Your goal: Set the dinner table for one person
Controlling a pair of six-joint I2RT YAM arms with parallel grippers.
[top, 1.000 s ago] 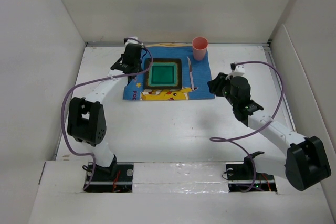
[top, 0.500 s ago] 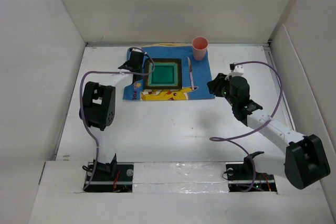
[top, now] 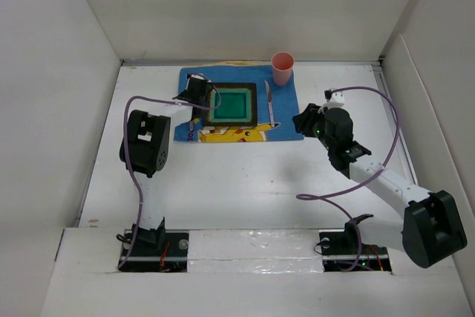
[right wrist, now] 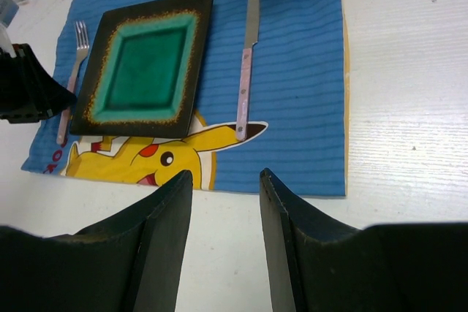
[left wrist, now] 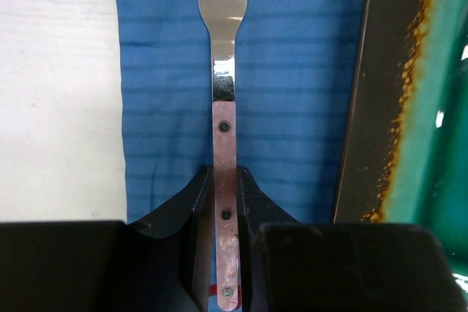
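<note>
While the table (top: pixel 245 176) is a large, flat, plain white rectangle, white walls (top: pixel 89 72) close it in at 9, 12 and 3 o'clock. It fills the top view from the arm bases to the far wall. A blue cartoon placemat (top: pixel 288 120) lies at its 12 o'clock end, its far edge close to the wall. On the mat sits a square green plate (top: pixel 232 105) with a dark rim. A knife (top: pixel 270 105) lies at the plate's 3 o'clock, and a pink cup (top: pixel 282 68) stands at its 1 o'clock.

At the plate's 9 o'clock a fork (left wrist: pixel 224 71) lies on the narrow blue strip between the plate's rim and the mat's edge, tines toward 12. The left gripper (left wrist: pixel 223 180) is closed on the fork's pink handle, one finger pressed against each side. The right gripper (right wrist: pixel 225 180) hovers with its fingers spread apart and holding nothing, near the mat's corner at 4 o'clock of the plate.

The widest stretch of white surface lies at 6 o'clock of the mat, between the two arms. Narrower white margins run along the side walls.
</note>
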